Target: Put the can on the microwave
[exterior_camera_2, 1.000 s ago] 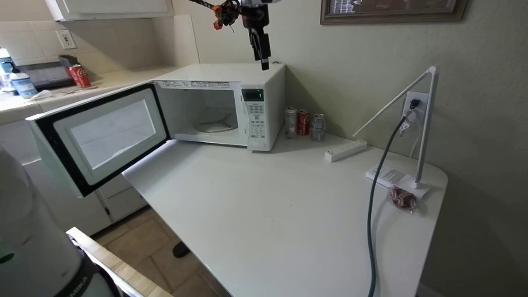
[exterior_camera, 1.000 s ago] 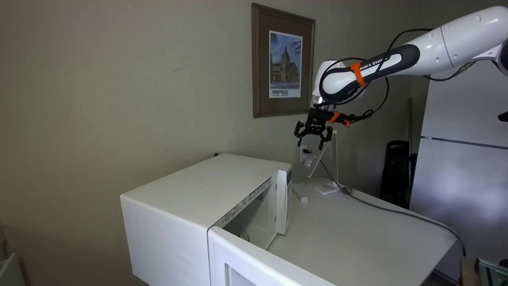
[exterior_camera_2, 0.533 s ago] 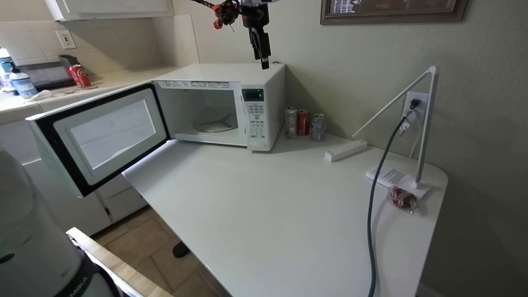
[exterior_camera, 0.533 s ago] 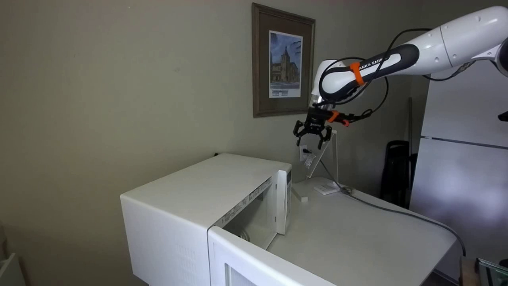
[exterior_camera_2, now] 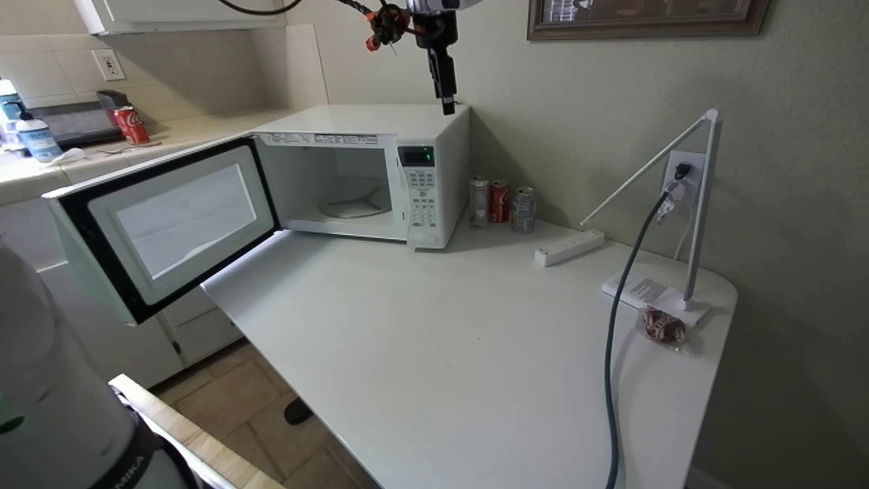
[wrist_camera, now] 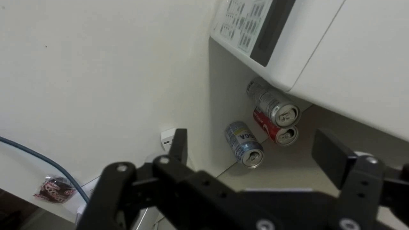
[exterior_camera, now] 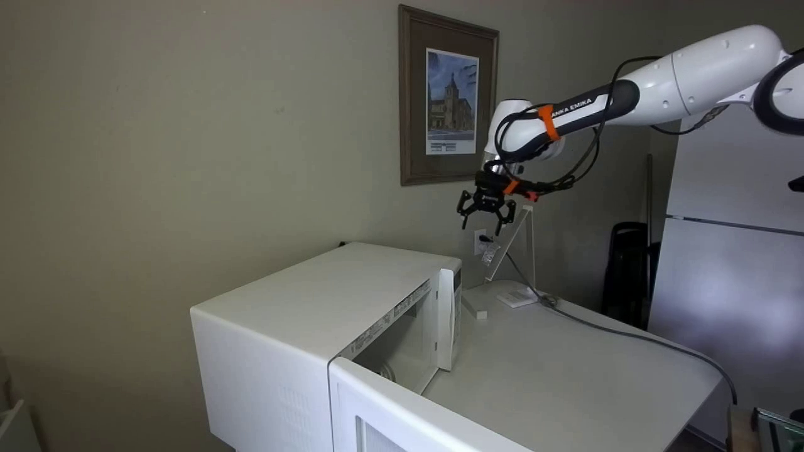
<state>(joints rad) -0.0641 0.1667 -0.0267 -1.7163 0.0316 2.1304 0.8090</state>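
Two silvery cans and a red one stand upright on the counter beside the microwave. The taller silvery can [exterior_camera_2: 479, 202] is nearest the microwave [exterior_camera_2: 441, 183]; it also shows in the wrist view [wrist_camera: 271, 101]. The shorter silvery-blue can [exterior_camera_2: 523, 210] stands on the far side of the red one; it also shows in the wrist view [wrist_camera: 243, 142], between the fingers but well below them. The microwave [exterior_camera: 326, 289] has its door swung open. My gripper [exterior_camera: 482, 228] is open and empty, high above the cans, near the microwave's right end.
The red can [exterior_camera_2: 500, 202] stands between the silvery cans. A white power strip [exterior_camera_2: 569, 248], a lamp [exterior_camera_2: 699, 204] and a dark cable [exterior_camera_2: 611, 380] are on the counter [exterior_camera_2: 434, 353]. The open door [exterior_camera_2: 176, 224] sticks out in front. The wall is close behind.
The arm and gripper have shifted, left in an exterior view where the forearm also sits lower, and right in an exterior view showing the cans. The gripper stays open; the cans have not moved.
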